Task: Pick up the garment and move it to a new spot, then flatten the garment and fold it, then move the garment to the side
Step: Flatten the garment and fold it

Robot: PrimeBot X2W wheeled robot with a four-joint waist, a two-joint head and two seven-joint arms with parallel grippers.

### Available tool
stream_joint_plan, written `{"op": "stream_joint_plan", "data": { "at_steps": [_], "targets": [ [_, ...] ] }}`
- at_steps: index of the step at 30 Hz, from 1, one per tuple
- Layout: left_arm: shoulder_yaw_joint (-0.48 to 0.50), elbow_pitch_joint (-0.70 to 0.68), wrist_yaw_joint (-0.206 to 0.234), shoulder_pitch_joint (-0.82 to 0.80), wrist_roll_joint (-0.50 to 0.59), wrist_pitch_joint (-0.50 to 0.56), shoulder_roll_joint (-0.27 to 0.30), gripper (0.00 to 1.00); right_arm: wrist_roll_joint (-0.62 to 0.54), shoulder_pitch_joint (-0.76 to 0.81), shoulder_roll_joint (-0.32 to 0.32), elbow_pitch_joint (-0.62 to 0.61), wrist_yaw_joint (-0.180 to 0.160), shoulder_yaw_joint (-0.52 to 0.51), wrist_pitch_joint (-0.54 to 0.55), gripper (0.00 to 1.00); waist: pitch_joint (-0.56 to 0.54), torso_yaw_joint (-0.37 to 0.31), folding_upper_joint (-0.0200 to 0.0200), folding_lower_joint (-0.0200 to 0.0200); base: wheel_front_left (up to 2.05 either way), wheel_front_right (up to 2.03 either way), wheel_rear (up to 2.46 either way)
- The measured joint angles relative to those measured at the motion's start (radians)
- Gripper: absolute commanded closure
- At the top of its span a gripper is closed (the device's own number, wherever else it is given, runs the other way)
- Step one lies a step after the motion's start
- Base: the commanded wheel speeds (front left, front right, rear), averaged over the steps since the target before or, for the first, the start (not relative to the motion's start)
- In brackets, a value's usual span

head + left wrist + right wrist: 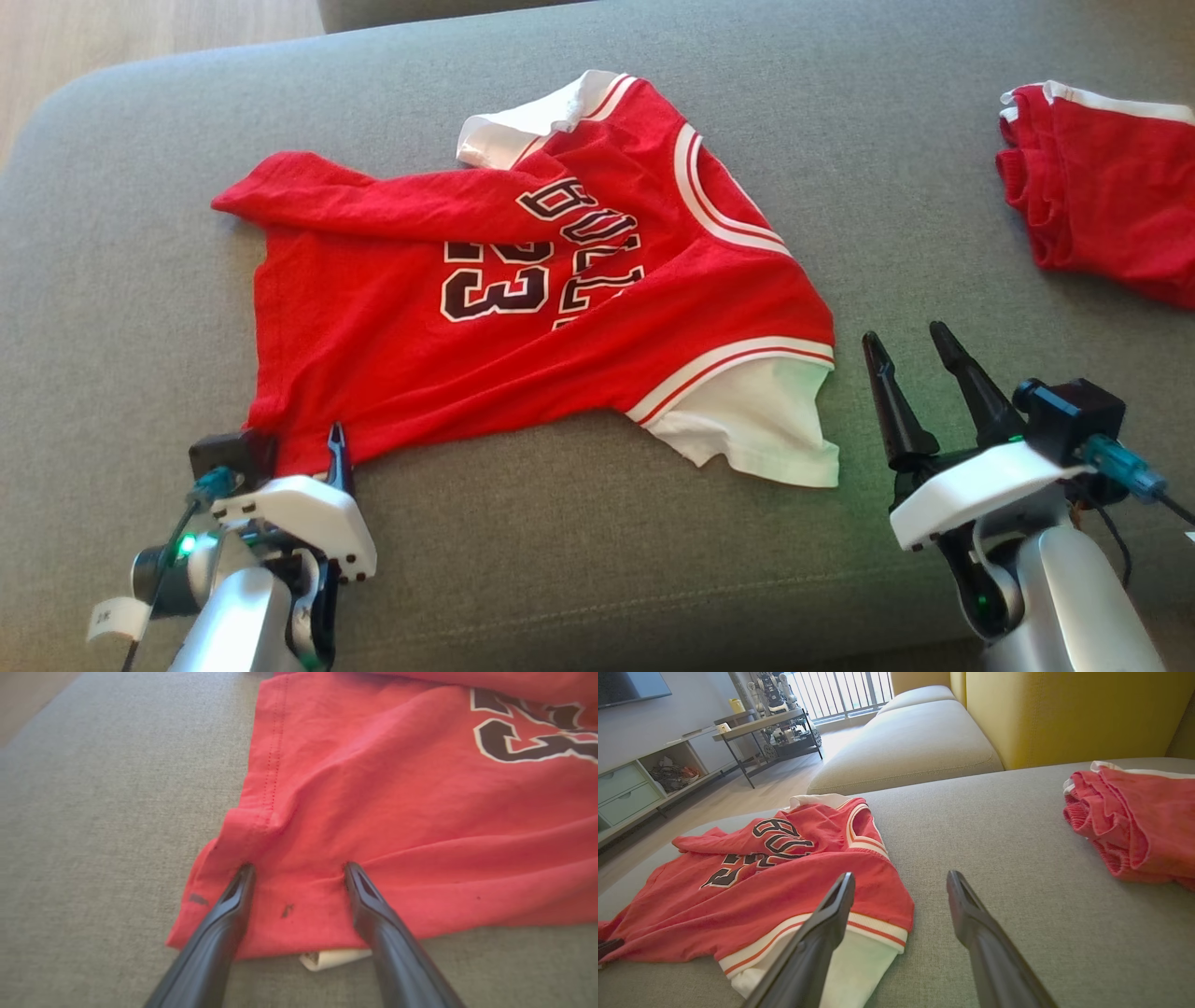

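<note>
A red jersey [523, 317] with white sleeves and a dark "23" lies rumpled on the grey sofa cushion [597, 560], the far side of its red body folded over toward its chest. My left gripper [308, 448] is at the jersey's near left corner. In the left wrist view that gripper [299, 868] is open, both fingertips [245, 872] resting on top of the red hem [289, 905] with nothing pinched between them. My right gripper [904, 333] stands open just right of the near white sleeve [756, 420], apart from it. The right wrist view has the open gripper [900, 877] over the bare cushion beside the jersey [752, 882].
A second red garment [1102, 187] lies bunched at the cushion's far right [1139, 816]. A white tag [334, 957] peeks from under the hem. Wooden floor [140, 37] lies beyond the cushion's far left edge. A yellow sofa back [1064, 714] and a shelf unit [644, 784] stand further off.
</note>
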Motion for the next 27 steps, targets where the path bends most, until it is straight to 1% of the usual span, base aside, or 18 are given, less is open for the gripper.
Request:
{"op": "stream_joint_plan", "data": {
  "at_steps": [3,11,13,15,16,17,19,24,27],
  "targets": [
    [0.0,-0.001,0.015,0.0,0.0,0.0,0.002,0.0,0.002,0.0,0.0,0.002,0.0,0.0,0.0,0.0,0.002,0.001,0.0,0.0001,0.0,0.0,0.0],
    [0.006,-0.036,0.077,0.025,0.0,0.037,0.02,0.0,0.01,0.0,0.0,0.022,0.0,0.008,-0.01,0.0,-0.006,0.009,0.0,0.0,0.0,0.0,0.0],
    [0.008,-0.046,0.076,0.041,0.0,0.051,0.034,0.0,0.01,0.0,0.0,0.027,0.0,0.012,-0.011,0.0,-0.01,0.01,0.0,0.0,0.0,0.0,0.0],
    [0.006,-0.059,0.063,0.052,-0.001,0.068,0.043,0.0,0.017,0.0,0.0,0.034,0.0,0.015,-0.011,0.0,-0.014,0.01,0.0,0.0,0.0,0.0,0.0],
    [0.005,-0.065,0.055,0.056,-0.001,0.077,0.045,0.57,0.018,0.0,0.0,0.037,0.0,0.015,-0.011,0.0,-0.017,0.01,0.0,0.0,0.0,0.0,0.0],
    [0.003,-0.072,0.048,0.06,-0.001,0.086,0.048,1.0,0.018,0.0,0.0,0.041,0.0,0.015,-0.011,0.0,-0.019,0.009,0.0,0.0,0.0,0.0,0.0],
    [-0.001,-0.09,0.028,0.074,-0.012,0.088,0.053,1.0,0.017,0.0,0.0,0.054,0.0,0.014,-0.008,0.0,-0.021,0.009,0.0,0.0,0.0,0.0,0.0],
    [-0.004,-0.133,0.009,0.096,-0.025,0.084,0.054,1.0,0.017,0.002,0.0,0.086,0.0,0.001,0.022,0.0,-0.022,0.007,0.0,0.0001,0.0,0.0,0.0],
    [-0.007,-0.18,0.006,0.106,-0.027,0.038,0.052,1.0,0.026,0.005,0.0,0.09,0.0,0.001,0.027,0.0,-0.024,0.009,0.0,0.0,0.0,0.0,0.0]
  ]
}}
